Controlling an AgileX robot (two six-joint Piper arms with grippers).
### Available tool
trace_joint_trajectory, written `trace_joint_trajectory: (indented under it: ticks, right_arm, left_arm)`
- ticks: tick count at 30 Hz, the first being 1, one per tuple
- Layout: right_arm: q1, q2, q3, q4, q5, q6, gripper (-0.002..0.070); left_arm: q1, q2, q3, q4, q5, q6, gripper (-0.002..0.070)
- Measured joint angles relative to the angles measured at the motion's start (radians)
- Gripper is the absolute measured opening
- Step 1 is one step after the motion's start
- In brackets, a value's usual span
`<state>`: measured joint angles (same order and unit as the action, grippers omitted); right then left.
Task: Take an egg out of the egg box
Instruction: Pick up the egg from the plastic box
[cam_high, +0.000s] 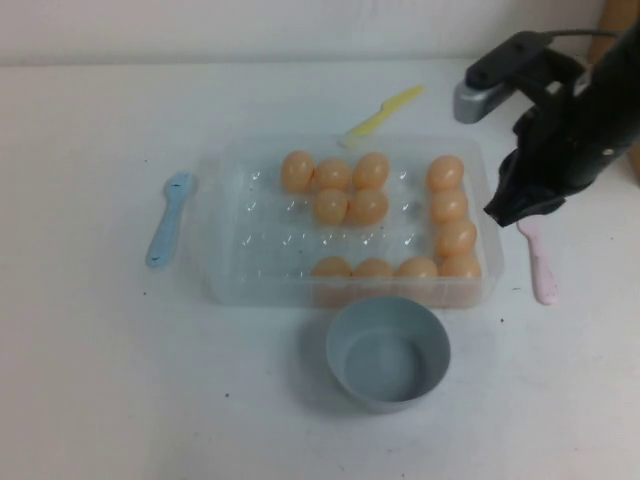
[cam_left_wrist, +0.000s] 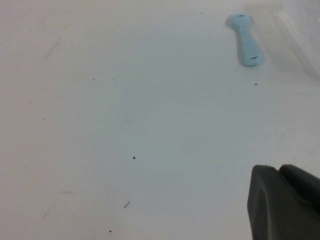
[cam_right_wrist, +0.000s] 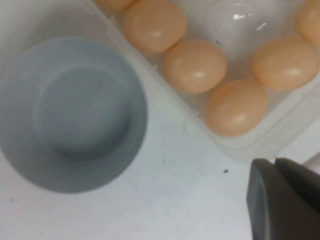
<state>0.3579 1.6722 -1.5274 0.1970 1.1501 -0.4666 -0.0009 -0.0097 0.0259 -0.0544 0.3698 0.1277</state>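
Note:
The clear plastic egg box (cam_high: 215, 215) lies mid-table and holds several peach-orange eggs (cam_high: 297, 170) in its back, right and front cells. My right gripper (cam_high: 503, 212) is shut and empty, hovering just outside the box's right wall, near its front right corner. In the right wrist view its closed fingertips (cam_right_wrist: 274, 162) sit just past the box wall (cam_right_wrist: 280, 132), close to the corner eggs (cam_right_wrist: 236, 107). My left gripper (cam_left_wrist: 277, 169) is out of the high view. In the left wrist view it is shut and empty over bare table.
A round grey-blue bowl (cam_high: 388, 350) stands empty in front of the box and also shows in the right wrist view (cam_right_wrist: 70, 112). A blue spoon (cam_high: 168, 217) lies left of the box, a yellow tool (cam_high: 383, 110) behind it, and a pink spoon (cam_high: 541, 262) to its right.

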Motion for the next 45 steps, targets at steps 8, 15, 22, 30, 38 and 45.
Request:
trace_joint_trajectory:
  ticks: [8, 15, 22, 30, 38, 45]
  right_arm:
    - [0.050, 0.316, -0.329, -0.115, 0.078, 0.114, 0.0050]
    - [0.054, 0.479, -0.495, -0.124, 0.080, 0.201, 0.0399]
    - [0.054, 0.537, -0.515, -0.142, 0.082, 0.257, 0.0446]
    - [0.054, 0.570, -0.517, -0.197, 0.082, 0.307, 0.0446]
    - [0.054, 0.590, -0.518, -0.212, 0.082, 0.329, 0.0446]
    - [0.054, 0.590, -0.518, -0.212, 0.082, 0.333, 0.0446]
  left_arm:
    - [0.000, 0.000, 0.000, 0.000, 0.000, 0.000, -0.0005]
    - [0.000, 0.000, 0.000, 0.000, 0.000, 0.000, -0.0004]
    - [0.000, 0.000, 0.000, 0.000, 0.000, 0.000, -0.0004]
    - [0.000, 0.000, 0.000, 0.000, 0.000, 0.000, -0.0005]
    - [0.000, 0.000, 0.000, 0.000, 0.000, 0.000, -0.0004]
    - [0.000, 0.000, 0.000, 0.000, 0.000, 0.000, -0.0005]
